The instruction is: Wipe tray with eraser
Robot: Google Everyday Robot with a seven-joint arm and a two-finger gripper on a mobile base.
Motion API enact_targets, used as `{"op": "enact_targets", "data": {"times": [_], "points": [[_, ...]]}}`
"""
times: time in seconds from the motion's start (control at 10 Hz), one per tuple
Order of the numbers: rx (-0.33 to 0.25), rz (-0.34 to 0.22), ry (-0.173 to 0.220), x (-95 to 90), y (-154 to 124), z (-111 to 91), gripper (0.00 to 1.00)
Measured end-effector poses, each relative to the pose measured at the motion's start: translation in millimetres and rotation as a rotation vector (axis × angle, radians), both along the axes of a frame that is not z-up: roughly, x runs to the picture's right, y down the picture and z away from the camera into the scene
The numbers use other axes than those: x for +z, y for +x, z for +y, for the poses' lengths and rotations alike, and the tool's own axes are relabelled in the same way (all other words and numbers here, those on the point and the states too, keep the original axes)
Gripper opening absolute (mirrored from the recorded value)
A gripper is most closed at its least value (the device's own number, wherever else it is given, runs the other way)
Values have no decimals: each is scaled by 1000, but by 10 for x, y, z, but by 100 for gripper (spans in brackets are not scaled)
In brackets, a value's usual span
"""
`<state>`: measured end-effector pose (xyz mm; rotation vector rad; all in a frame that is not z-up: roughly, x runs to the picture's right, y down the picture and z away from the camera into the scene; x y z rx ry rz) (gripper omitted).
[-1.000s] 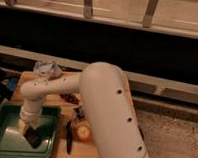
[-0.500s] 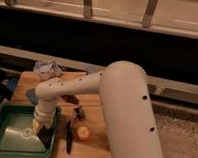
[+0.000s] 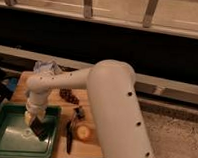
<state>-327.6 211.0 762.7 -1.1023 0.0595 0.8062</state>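
While you wipe, mind these:
tray (image 3: 9,145): glossy floor, raised rim; sweep flat, overlapping strokes from its right edge toward the left.
eraser (image 3: 38,130): above the tray floor near the right rim; hold it level.
gripper (image 3: 34,121): just above, fingers clamped on the eraser; press lightly.
knife (image 3: 69,136): on the counter beside the right rim; stay inside.

No readable text, labels or numbers anywhere in view.

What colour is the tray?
Green: the tray shows best in the camera view, with the pincer holding the eraser inside it.
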Motion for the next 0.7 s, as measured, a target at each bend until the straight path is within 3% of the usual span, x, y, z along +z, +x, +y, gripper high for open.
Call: {"op": "enact_targets", "data": {"times": [0.3,0.5,0.7], "points": [[-2,-19,-34,-45,-164,227,0],[7,-5,-71,-188,-36,496,0],[29,25,-80,-320,233,660,0]]}}
